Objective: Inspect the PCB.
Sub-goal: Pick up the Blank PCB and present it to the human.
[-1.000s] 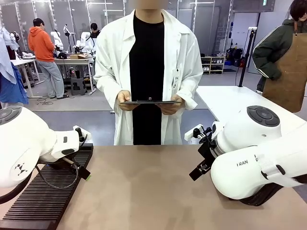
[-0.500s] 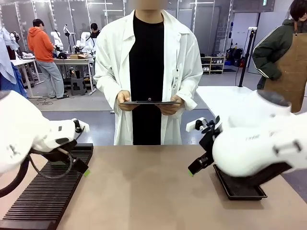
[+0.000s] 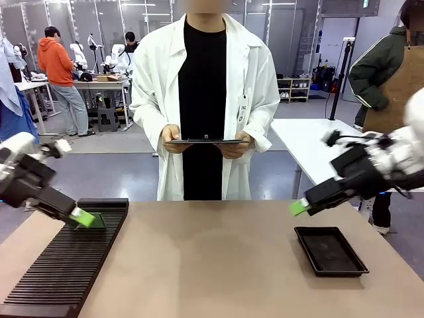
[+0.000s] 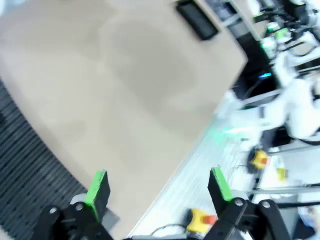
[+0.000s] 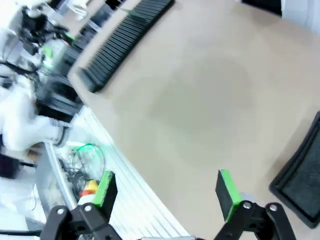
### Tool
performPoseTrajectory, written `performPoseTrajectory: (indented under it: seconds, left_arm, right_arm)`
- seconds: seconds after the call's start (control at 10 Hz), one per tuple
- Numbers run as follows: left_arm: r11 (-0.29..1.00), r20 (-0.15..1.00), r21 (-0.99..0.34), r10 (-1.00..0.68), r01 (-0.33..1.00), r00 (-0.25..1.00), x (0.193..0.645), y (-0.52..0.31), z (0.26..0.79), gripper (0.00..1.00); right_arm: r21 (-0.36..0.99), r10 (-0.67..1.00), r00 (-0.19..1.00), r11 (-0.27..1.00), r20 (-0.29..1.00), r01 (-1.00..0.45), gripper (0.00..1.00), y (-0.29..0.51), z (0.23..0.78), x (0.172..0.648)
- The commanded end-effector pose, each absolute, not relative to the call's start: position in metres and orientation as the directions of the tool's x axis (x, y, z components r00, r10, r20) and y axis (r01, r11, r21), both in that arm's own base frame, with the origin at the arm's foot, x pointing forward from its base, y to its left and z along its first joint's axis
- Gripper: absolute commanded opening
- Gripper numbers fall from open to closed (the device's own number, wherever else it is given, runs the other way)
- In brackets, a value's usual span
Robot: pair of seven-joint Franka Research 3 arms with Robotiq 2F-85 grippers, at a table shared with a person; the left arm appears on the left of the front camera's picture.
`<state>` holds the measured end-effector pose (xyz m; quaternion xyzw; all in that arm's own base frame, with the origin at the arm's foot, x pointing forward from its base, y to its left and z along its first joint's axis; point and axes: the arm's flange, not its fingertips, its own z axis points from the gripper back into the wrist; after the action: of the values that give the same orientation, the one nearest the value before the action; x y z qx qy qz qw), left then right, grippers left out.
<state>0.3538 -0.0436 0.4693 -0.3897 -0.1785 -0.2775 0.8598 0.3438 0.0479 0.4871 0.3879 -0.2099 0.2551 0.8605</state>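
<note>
PCB (image 3: 98, 222) stands upright, dark green, on the ridged rack's (image 3: 59, 271) far end, with the left claw (image 3: 81, 216) just beside it (the person's coat tag is too small to read). Left wrist view: fingers spread, blurred. Right wrist view: right claw (image 5: 167, 192) spread over the desk (image 5: 210, 100), near the black tray (image 5: 300, 185).

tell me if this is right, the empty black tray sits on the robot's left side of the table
Wrong side: the empty black tray sits on the robot's right side of the table, near the right gripper, as the front view shows.
</note>
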Motion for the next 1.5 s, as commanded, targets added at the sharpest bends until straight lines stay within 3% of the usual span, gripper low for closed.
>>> performPoseTrajectory:
  seconds: [0.0, 0.1, 0.3, 0.7, 1.0, 1.1, 1.4]
  left_arm:
    - [0.469, 0.464, -0.740, -0.163, 0.482, 0.871, 0.340, 0.023, 0.451, 1.00]
    - [0.443, 0.445, -0.785, -0.083, 0.433, 0.892, 0.328, 0.057, 0.438, 1.00]
    - [0.367, 0.476, -0.830, 0.075, 0.420, 0.876, 0.291, 0.124, 0.408, 1.00]
    - [0.340, 0.460, -0.867, 0.267, 0.364, 0.847, 0.249, 0.185, 0.368, 1.00]
    - [0.350, 0.470, -0.863, 0.295, 0.364, 0.832, 0.252, 0.190, 0.371, 1.00]
    - [0.356, 0.432, -0.877, 0.291, 0.322, 0.854, 0.251, 0.214, 0.366, 1.00]
    - [0.356, 0.432, -0.877, 0.291, 0.322, 0.854, 0.251, 0.214, 0.366, 1.00]
  right_arm:
    - [0.709, 0.152, 0.842, 0.474, 0.518, -0.522, 1.00, -0.017, 0.459, 0.312]
    - [0.722, 0.114, 0.818, 0.413, 0.564, -0.555, 1.00, -0.049, 0.450, 0.295]
    - [0.815, -0.095, 0.843, 0.333, 0.529, -0.474, 1.00, -0.109, 0.417, 0.261]
    - [0.867, -0.222, 0.850, 0.275, 0.478, -0.416, 1.00, -0.148, 0.376, 0.225]
    - [0.861, -0.215, 0.853, 0.312, 0.475, -0.401, 1.00, -0.143, 0.376, 0.230]
    - [0.882, -0.230, 0.864, 0.270, 0.448, -0.385, 1.00, -0.195, 0.378, 0.241]
    - [0.882, -0.230, 0.864, 0.270, 0.448, -0.385, 1.00, -0.195, 0.378, 0.241]
